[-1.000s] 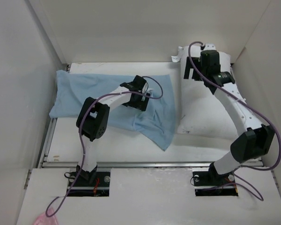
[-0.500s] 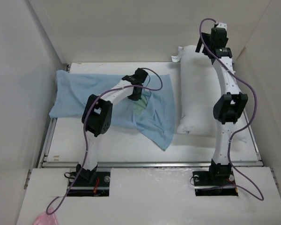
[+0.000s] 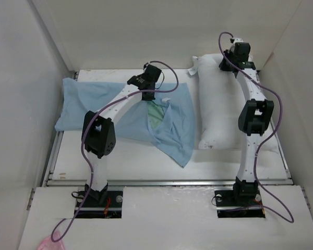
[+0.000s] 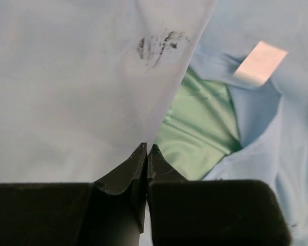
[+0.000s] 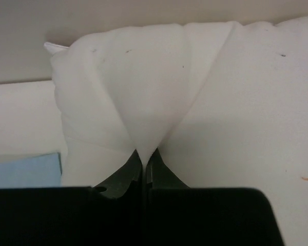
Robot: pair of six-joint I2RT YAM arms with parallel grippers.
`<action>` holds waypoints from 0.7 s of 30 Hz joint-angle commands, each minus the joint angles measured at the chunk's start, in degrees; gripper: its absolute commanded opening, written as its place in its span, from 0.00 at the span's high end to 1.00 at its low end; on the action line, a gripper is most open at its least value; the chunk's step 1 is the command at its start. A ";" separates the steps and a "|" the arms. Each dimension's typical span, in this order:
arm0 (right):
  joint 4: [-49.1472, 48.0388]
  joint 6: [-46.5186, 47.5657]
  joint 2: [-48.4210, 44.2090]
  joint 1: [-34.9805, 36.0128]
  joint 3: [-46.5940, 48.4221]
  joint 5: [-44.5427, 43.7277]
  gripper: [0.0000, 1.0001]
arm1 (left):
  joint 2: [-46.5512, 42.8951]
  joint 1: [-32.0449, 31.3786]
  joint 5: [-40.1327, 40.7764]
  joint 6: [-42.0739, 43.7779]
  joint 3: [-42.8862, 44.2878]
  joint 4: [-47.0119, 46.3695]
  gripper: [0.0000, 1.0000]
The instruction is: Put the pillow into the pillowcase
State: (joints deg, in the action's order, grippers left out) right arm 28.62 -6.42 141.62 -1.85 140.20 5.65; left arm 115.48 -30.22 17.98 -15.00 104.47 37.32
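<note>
The light blue pillowcase [image 3: 94,99] lies rumpled on the left half of the table. Its mouth faces right and gapes, showing the green inner face [image 3: 155,112]. My left gripper [image 3: 148,82] is shut on the upper layer of the pillowcase [image 4: 66,92] at the mouth's edge and pulls it up into a taut fold beside the green lining [image 4: 195,133]. The plump white pillow [image 3: 221,104] lies lengthwise on the right. My right gripper [image 3: 239,54] is at its far end, shut on a pinched cone of the pillow [image 5: 143,77].
White enclosure walls [image 3: 47,57] stand close on the left, the back and the right. A white label [image 4: 259,61] is sewn inside the pillowcase's mouth. Purple cables loop off both arms. A narrow strip of bare table [image 3: 194,104] separates pillowcase and pillow.
The left gripper shut on the pillowcase's top layer and drew it toward the back, exposing the green inside. The right arm stretched to the pillow's far end and shut on it.
</note>
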 commanded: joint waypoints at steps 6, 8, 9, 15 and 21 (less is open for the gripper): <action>-18.23 6.59 -35.39 0.79 -30.75 21.76 1.00 | -3.68 -0.28 0.92 -1.78 3.46 -2.08 1.00; -19.12 6.59 -40.52 0.79 -36.03 24.74 1.00 | -4.29 -0.28 0.92 -2.30 3.46 -2.08 1.00; -19.83 6.59 -42.81 0.79 -41.71 24.76 1.00 | -4.30 -0.28 0.92 -2.31 3.46 -2.08 1.00; -21.24 5.45 -55.57 7.71 -56.95 17.41 1.00 | -7.45 0.25 0.30 -2.84 2.94 -2.69 1.00; -21.94 4.05 -56.81 16.42 -63.20 17.38 1.00 | -11.15 0.25 -0.75 -2.84 -1.11 -3.92 1.00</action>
State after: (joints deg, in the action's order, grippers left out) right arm 11.40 -1.17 85.49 11.38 78.15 23.27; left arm 109.91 -30.22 17.54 -17.08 104.05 35.24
